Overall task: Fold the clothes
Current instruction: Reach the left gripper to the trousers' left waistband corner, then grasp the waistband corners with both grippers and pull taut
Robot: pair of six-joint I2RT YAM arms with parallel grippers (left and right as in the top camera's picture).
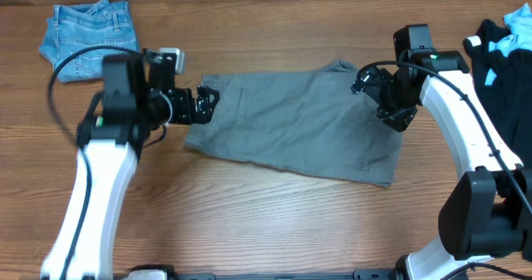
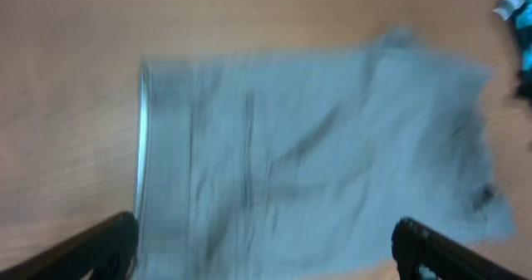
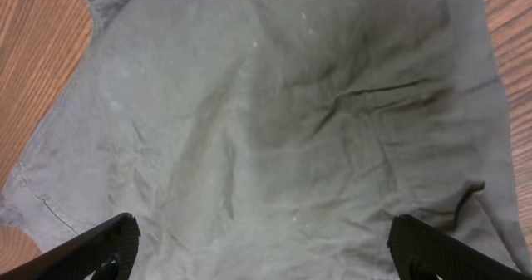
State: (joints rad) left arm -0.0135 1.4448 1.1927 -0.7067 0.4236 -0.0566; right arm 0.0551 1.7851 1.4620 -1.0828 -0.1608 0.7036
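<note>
While the trousers (image 1: pixel 295 122) lie flat with their long axis running arm to arm, each gripper meets one short end: left gripper (image 1: pixel 206 104) at the waistband end, right gripper (image 1: pixel 384 97) over the opposite end. Only the overhead view shows this pairing, with jeans (image 1: pixel 87 35) beyond the trousers' left end and a black garment (image 1: pixel 503 51) beyond their right. Only the wrist views show both pairs of fingers (image 3: pixel 100 247) spread wide, holding nothing; the left view is blurred.
</note>
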